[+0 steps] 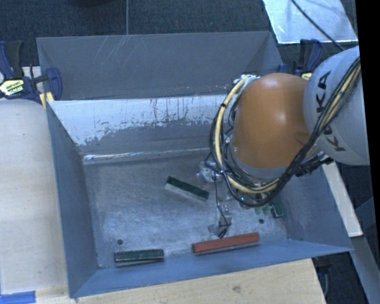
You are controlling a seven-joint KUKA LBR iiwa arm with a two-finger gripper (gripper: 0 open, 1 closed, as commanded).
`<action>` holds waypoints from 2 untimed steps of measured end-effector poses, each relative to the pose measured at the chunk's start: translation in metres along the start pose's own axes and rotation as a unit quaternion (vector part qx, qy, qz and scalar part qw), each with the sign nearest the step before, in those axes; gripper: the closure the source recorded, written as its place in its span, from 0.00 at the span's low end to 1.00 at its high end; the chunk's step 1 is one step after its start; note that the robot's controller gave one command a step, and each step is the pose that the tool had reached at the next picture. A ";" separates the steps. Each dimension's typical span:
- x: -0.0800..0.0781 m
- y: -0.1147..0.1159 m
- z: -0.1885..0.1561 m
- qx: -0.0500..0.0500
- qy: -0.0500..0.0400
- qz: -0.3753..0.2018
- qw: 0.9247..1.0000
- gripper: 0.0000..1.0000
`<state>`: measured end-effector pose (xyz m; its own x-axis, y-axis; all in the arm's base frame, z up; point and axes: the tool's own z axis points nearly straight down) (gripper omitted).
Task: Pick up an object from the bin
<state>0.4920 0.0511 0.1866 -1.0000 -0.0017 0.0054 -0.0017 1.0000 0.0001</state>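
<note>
My gripper (221, 226) hangs low in the right half of the bin, under the orange-covered wrist. Its tip is just above the left part of a long red-brown bar (227, 243) that lies flat along the front wall. A dark green flat bar (187, 188) lies slanted on the bin floor, up and to the left of the gripper and apart from it. Nothing shows held in the gripper.
A second dark green bar (139, 256) lies along the front wall at the left. A small green piece (276, 208) shows under the wrist at the right. The arm and its cables cover the bin's right side.
</note>
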 end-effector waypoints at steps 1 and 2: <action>-0.017 -0.013 -0.079 0.000 -0.008 -0.076 0.997 0.00; -0.087 -0.053 0.085 0.000 -0.001 0.015 1.000 0.00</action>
<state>0.5785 -0.0014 0.1011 -0.9996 0.0275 0.0037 0.0275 0.9996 -0.0006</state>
